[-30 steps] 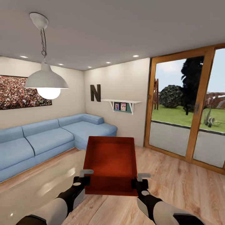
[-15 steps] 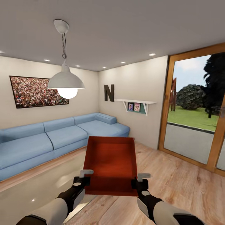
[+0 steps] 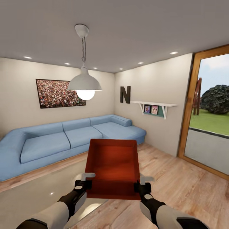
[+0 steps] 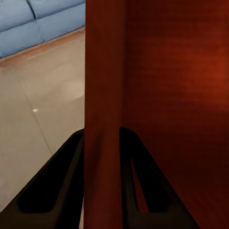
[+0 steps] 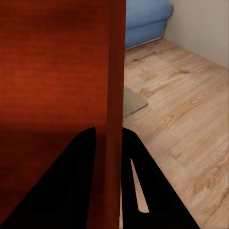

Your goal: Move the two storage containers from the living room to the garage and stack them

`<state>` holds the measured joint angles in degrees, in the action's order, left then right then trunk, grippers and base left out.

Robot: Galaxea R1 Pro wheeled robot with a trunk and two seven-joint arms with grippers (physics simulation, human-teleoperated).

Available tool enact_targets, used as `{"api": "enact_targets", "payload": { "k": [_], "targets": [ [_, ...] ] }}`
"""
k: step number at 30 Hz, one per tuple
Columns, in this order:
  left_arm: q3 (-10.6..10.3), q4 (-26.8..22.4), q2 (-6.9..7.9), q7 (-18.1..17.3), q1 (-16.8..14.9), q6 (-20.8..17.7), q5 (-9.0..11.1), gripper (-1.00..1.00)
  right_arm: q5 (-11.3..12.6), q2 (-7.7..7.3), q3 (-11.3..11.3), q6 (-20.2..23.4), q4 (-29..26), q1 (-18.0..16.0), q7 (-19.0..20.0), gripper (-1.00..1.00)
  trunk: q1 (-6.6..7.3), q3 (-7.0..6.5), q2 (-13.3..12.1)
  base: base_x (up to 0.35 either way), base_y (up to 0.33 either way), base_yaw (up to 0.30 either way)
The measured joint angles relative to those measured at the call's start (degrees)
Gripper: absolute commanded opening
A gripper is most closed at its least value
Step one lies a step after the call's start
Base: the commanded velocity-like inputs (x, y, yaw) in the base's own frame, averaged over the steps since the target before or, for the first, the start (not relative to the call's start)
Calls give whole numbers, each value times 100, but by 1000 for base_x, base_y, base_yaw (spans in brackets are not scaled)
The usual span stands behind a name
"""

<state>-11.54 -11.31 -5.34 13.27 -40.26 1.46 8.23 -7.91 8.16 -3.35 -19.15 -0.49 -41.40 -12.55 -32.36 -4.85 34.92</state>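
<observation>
I am in the living room, holding one red-orange storage container [image 3: 113, 167] up in front of me, open side up. My left gripper [image 3: 84, 182] is shut on its left wall and my right gripper [image 3: 142, 183] is shut on its right wall. In the left wrist view the container's wall [image 4: 102, 95] runs between the two dark fingers [image 4: 52, 191]. The right wrist view shows the other wall [image 5: 114, 95] clamped between that gripper's fingers [image 5: 143, 191] the same way. The garage is out of view.
A blue corner sofa [image 3: 63, 140] lines the far walls, with a white pendant lamp [image 3: 84, 84] hanging before it. A pale glossy low surface [image 3: 35, 194] lies at lower left. Light wood-plank flooring [image 3: 184, 190] stretches right toward the wood-framed glass door [image 3: 206, 121].
The whole view has swung left: sofa, lamp, shelf and glass door have all shifted right in the picture. The container stays held the same way between both grippers.
</observation>
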Motion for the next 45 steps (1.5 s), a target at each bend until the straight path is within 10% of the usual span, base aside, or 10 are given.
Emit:
{"api": "enact_targets", "payload": {
  "k": [45],
  "targets": [
    [24,6,8,-18,-2,-52,-19,-100,-7,11,2,82,-6,1,-13,-100,0,0,0,0,0,300]
  ]
}}
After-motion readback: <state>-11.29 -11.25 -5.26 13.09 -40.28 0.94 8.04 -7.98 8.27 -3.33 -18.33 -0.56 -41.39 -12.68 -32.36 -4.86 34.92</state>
